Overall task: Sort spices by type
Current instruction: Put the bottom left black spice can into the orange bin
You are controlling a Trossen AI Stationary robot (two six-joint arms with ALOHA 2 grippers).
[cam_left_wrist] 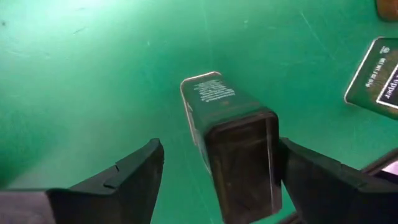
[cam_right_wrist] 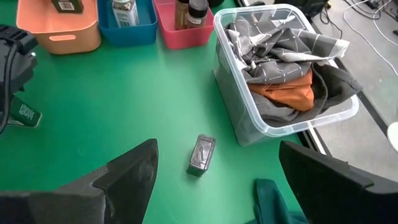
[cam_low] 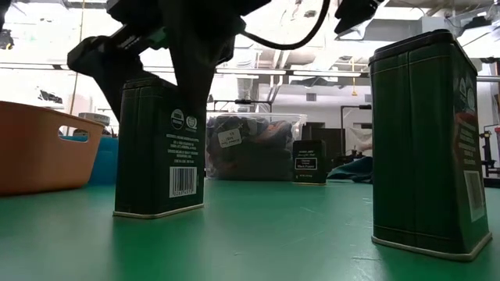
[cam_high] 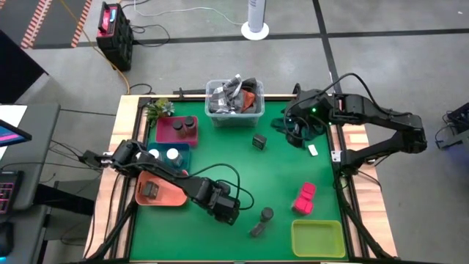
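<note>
A dark green boxy tin [cam_left_wrist: 239, 149] stands upright on the green mat [cam_high: 242, 172] near the front; in the low view the tin [cam_low: 160, 148] shows under my left gripper [cam_low: 168, 43]. My left gripper [cam_left_wrist: 221, 146] is open and points down over it, one finger on each side of the tin's top. In the high view the left gripper [cam_high: 226, 208] hides this tin. Other spices: a second tin [cam_low: 426, 140], a tin [cam_high: 259, 141] at mid-table and two pink blocks [cam_high: 305, 198]. My right gripper [cam_right_wrist: 217, 148] waits open, high at the far right [cam_high: 297, 126]. My left gripper comes at the tin from above, pointing down, with its fingers on either side of the upper end. One finger [cam_left_wrist: 311, 177] stands right beside the tin's side wall [cam_left_wrist: 273, 155]. I cannot tell whether it touches. The tin stands on the mat.
At the left stand an orange tray [cam_high: 157, 192] with a tin, a blue tray [cam_high: 168, 155] with white-topped jars and a red tray [cam_high: 178, 130] with dark jars. A clear bin [cam_high: 234, 103] of cloth is at the far edge, a yellow tray [cam_high: 317, 238] at front right.
</note>
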